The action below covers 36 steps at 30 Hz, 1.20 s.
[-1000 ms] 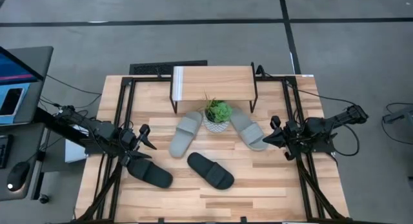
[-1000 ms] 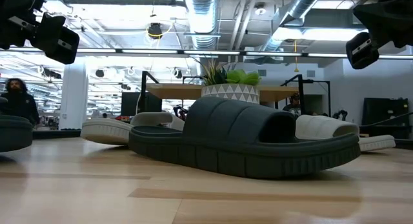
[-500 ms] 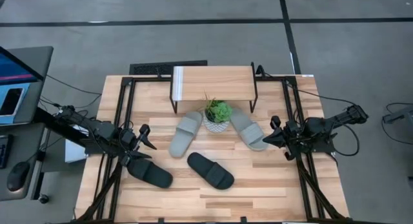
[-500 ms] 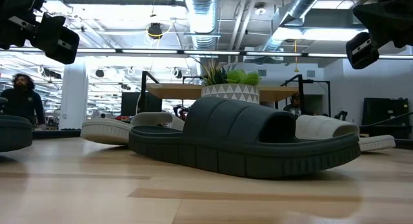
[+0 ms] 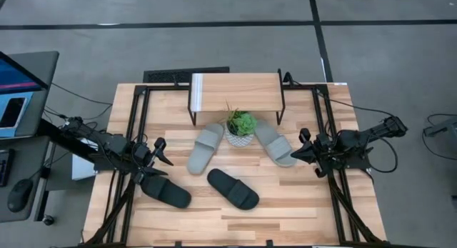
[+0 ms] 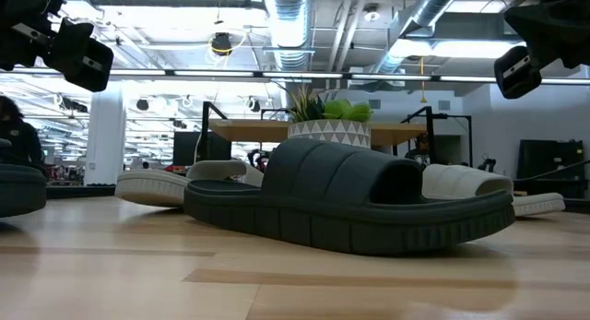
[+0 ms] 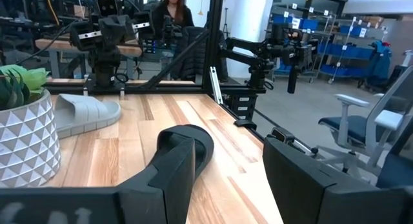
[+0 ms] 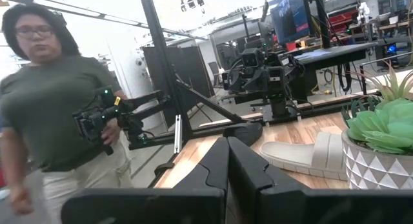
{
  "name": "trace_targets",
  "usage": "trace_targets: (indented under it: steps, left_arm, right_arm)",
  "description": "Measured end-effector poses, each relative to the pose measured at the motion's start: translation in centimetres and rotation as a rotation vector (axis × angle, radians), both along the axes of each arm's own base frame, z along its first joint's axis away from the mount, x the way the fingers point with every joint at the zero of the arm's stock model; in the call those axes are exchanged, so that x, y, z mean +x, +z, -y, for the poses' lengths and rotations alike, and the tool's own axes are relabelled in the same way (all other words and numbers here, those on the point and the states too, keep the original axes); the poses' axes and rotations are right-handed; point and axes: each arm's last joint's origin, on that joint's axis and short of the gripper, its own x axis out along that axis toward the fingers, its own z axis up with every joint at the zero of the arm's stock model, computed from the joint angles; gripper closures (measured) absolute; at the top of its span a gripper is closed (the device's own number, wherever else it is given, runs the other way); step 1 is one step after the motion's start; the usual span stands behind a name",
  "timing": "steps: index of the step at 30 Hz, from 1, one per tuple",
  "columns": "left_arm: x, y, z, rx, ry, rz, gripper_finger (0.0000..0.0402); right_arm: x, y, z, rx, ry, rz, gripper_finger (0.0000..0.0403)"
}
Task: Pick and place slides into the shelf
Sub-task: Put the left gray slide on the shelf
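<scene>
**Four slides on the table, none on the shelf; both arms at the sides**

Shelf (image 5: 235, 86) stands at the far edge of the table (image 5: 285, 205), plank top bare. Just in front of it, a potted plant (image 5: 241, 128) in a white patterned pot.

Slides:
- Left grey slide (image 5: 206, 147) lies angled just beside the pot on the left-arm side.
- Right grey slide (image 5: 275, 141) lies angled on the pot's other side, close to it.
- Middle black slide (image 5: 233, 189) sits nearer the table's front, apart from the rest; in the low view it fills the foreground (image 6: 350, 195).
- Left black slide (image 5: 166, 191) lies near the left edge, directly below the left gripper.

Left gripper (image 5: 161, 152) hovers above the table's left side, jaws parted, nothing between them; its wrist view shows the black slide's strap (image 7: 187, 143) ahead past the fingers.

Right gripper (image 5: 303, 144) hovers near the right grey slide, apart from it, fingers (image 8: 248, 166) pressed together, empty.

A person (image 8: 55, 101) stands beyond the table.
</scene>
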Motion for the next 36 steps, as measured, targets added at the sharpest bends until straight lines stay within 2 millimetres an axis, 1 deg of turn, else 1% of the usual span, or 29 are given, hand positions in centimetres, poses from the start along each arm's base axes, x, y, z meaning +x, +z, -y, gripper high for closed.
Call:
trace_targets:
  steps: [6, 9, 12, 15, 17, 21, 25, 28, 31, 33, 36]
  left_arm:
    - [0.0, 0.0, 0.0, 0.004, 0.003, 0.003, 0.0230]
    - [0.1, 0.0, -0.1, 0.018, 0.048, 0.014, 0.0230]
    - [0.1, 0.2, -0.4, 0.040, 0.132, 0.035, 0.0230]
    - [0.2, 0.5, -0.8, 0.051, 0.275, 0.064, 0.0230]
    - [0.2, 0.7, -1.1, -0.007, 0.380, 0.080, 0.0230]
    - [0.0, 1.7, -1.8, -0.202, 0.586, 0.144, 0.0230]
    - [-0.3, 2.4, -2.2, -0.401, 0.705, 0.192, 0.0230]
    - [-0.4, 2.6, -2.4, -0.577, 0.700, 0.213, 0.0230]
    - [-0.4, 2.8, -2.2, -0.711, 0.619, 0.212, 0.0230]
    - [-0.3, 2.9, -2.0, -0.714, 0.524, 0.199, 0.0230]
    - [-0.3, 2.9, -1.6, -0.652, 0.376, 0.183, 0.0230]
  right_arm:
    - [0.0, 0.0, 0.0, 0.000, 0.000, 0.000, 0.0403]
    - [0.0, 0.0, 0.0, 0.000, 0.000, 0.000, 0.0403]
    - [0.0, 0.0, 0.0, 0.000, 0.000, 0.000, 0.0403]
    - [0.0, 0.0, 0.0, 0.000, 0.000, 0.000, 0.0403]
    - [0.0, 0.0, 0.0, 0.000, 0.001, 0.000, 0.0403]
    - [0.0, 0.0, 0.0, 0.000, 0.000, 0.000, 0.0403]
    - [0.0, 0.0, 0.0, 0.000, 0.001, 0.000, 0.0403]
    - [0.0, 0.0, 0.0, 0.000, 0.000, 0.000, 0.0403]
    - [0.0, 0.0, 0.0, 0.000, 0.001, 0.000, 0.0403]
    - [0.0, 0.0, 0.0, 0.000, 0.000, 0.000, 0.0403]
    - [0.0, 0.0, 0.0, 0.000, 0.000, 0.000, 0.0403]
